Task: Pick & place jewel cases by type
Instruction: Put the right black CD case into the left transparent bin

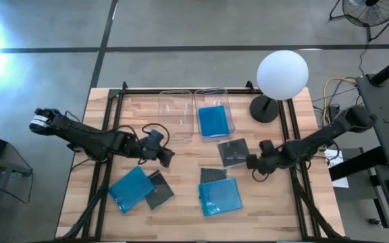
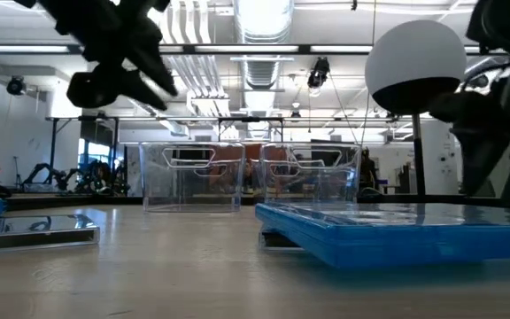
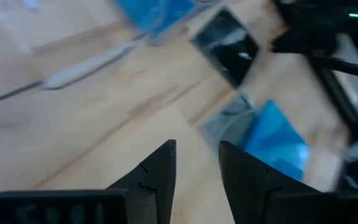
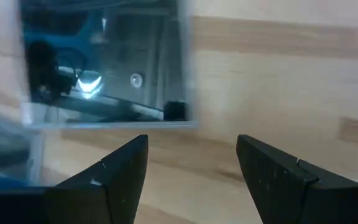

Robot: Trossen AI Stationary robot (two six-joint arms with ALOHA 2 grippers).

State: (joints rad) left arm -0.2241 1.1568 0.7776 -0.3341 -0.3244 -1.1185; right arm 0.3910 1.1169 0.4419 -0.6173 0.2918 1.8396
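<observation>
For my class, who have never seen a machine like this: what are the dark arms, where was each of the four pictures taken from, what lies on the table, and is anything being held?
This is a robot with two dark jointed arms, each ending in a two-fingered claw.

The overhead picture looks straight down on the wooden table. The low picture is taken level with the tabletop. The other two come from cameras on the arms' wrists, looking past their own fingers.

On the table stand two clear bins: the left bin looks empty, and the right bin holds a blue case. Lying loose are a dark case beside the right claw, a blue case overlapping a dark one, and another blue case overlapping a dark one. A white globe lamp stands at the back.

The left claw is over bare wood. Both claws are open and hold nothing.
</observation>
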